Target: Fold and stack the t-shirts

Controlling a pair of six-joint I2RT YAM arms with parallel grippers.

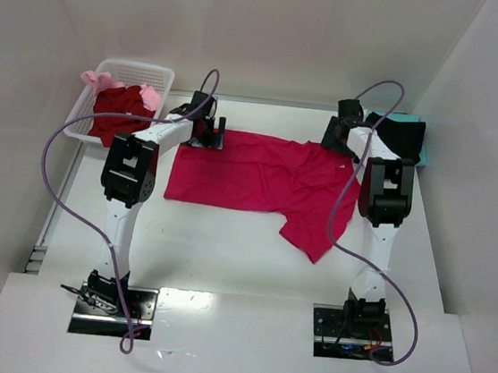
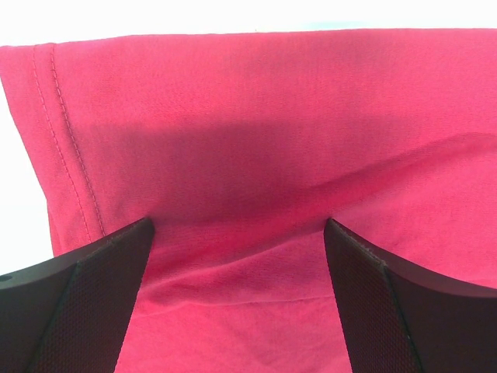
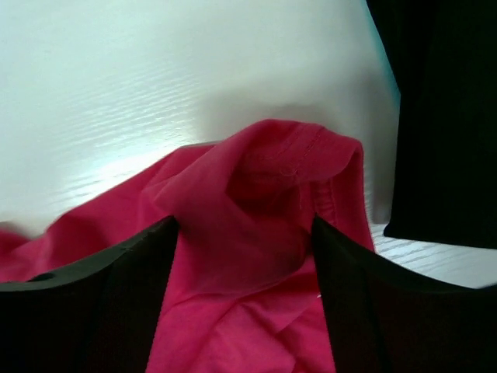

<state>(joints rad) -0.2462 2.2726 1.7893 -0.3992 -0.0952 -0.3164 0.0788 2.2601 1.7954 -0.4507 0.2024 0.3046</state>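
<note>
A crimson-pink t-shirt (image 1: 259,174) lies spread across the middle of the table, one sleeve trailing toward the front right. My left gripper (image 1: 208,133) is at its far left corner. In the left wrist view the jaws are open (image 2: 238,225) with flat cloth (image 2: 256,140) between them and the hem at left. My right gripper (image 1: 337,139) is at the shirt's far right edge. In the right wrist view it is open (image 3: 245,221) around a raised bunch of cloth (image 3: 264,179). A black t-shirt (image 1: 399,136) lies on a teal one (image 1: 422,152) at the back right.
A white lattice basket (image 1: 145,68) at the back left holds a dark red t-shirt (image 1: 123,109) and a pale pink one (image 1: 95,77). White walls enclose the table on three sides. The black shirt (image 3: 443,116) is just right of my right gripper.
</note>
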